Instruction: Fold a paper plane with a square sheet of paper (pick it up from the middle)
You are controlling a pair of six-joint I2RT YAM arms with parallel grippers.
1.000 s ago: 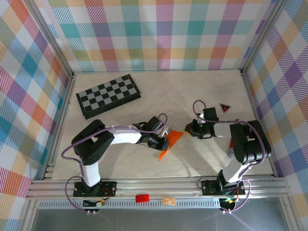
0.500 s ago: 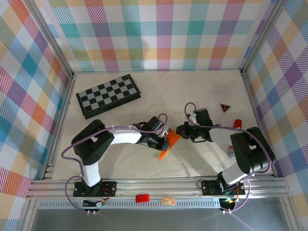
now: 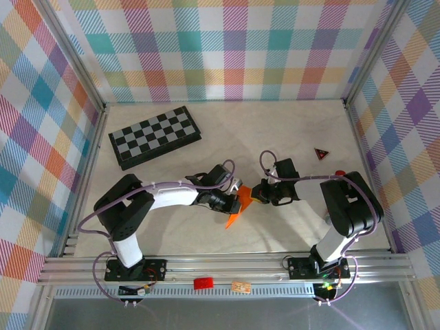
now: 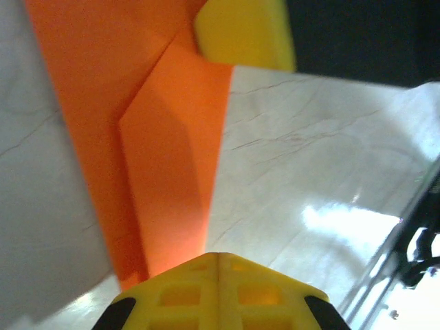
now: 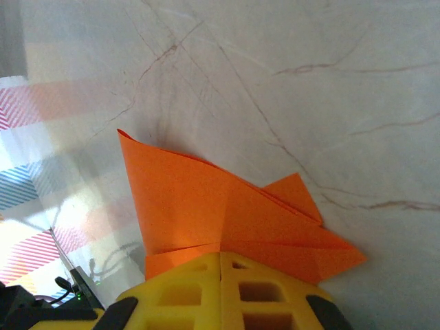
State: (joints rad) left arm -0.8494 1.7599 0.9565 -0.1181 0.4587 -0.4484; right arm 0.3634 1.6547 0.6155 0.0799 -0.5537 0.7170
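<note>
"Orange paper (image 3: 240, 204) — where is it?"

"In the middle of the table (image 3: 295, 124), near the front, right between the two arms. It's folded into layers. One pointy end sticks out toward the front edge."

"Is anything holding it?"

"No. The left gripper (image 4: 218, 257) is shut just above one side of it. The right gripper (image 5: 220, 254) is shut at the other side. Neither one has a gap at the tips — and no paper between them."

"Is it lying flat?"

"Not all of it. From the right wrist you can see one corner lifting up a little."

"What else is on the table?"

"A black-and-grey checkerboard (image 3: 155, 136) lies far back on the left. A small dark red triangle (image 3: 320, 152) and a small red cylinder (image 3: 339, 173) sit on the right, well apart from the orange paper."
</note>
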